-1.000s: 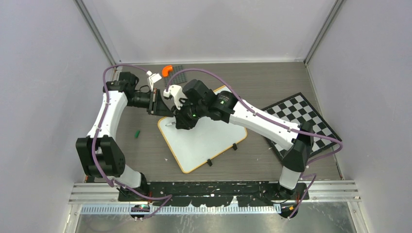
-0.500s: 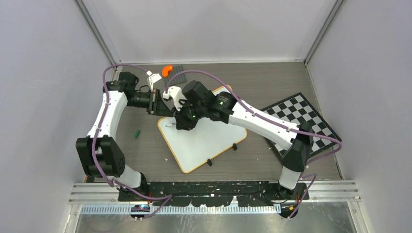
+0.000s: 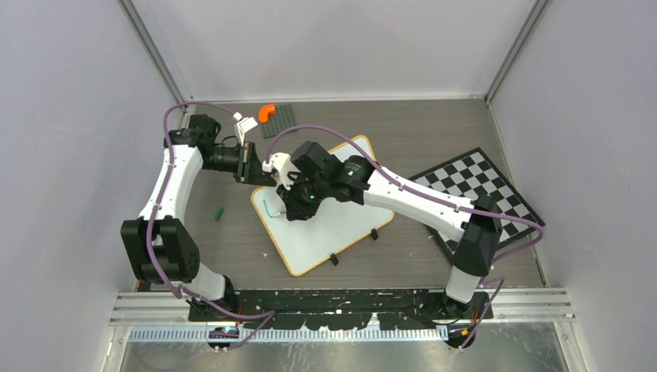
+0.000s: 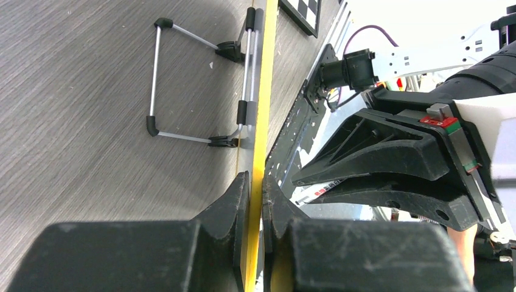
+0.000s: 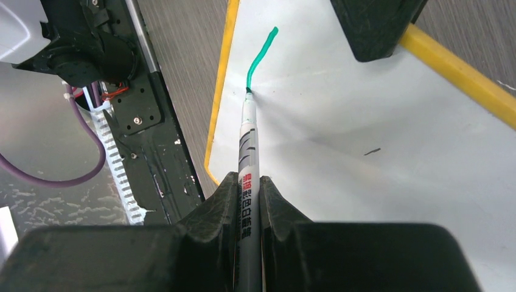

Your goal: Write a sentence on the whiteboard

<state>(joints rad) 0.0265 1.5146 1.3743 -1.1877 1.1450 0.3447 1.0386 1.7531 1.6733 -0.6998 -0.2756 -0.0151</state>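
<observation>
The whiteboard [image 3: 341,221] lies tilted at the table's middle, white with a yellow-orange rim [image 4: 266,91]. My left gripper [image 3: 259,172] is shut on its far left rim; in the left wrist view the jaws [image 4: 255,188] clamp the rim edge-on. My right gripper [image 3: 298,203] is shut on a grey marker [image 5: 248,152], and its tip touches the board [image 5: 377,109] near the left corner. Of the sentence, only one short curved green stroke [image 5: 261,55] shows, also in the top view [image 3: 267,208]; no words are readable.
A black-and-white checkerboard [image 3: 480,194] lies to the right. A small green cap [image 3: 220,211] lies left of the board. An orange piece [image 3: 266,111] and a grey studded plate [image 3: 280,120] sit at the back. The board's wire stand [image 4: 155,79] shows underneath.
My right gripper has moved toward the near side with the marker. A green stroke now shows on the board's left corner. The left arm has not moved.
</observation>
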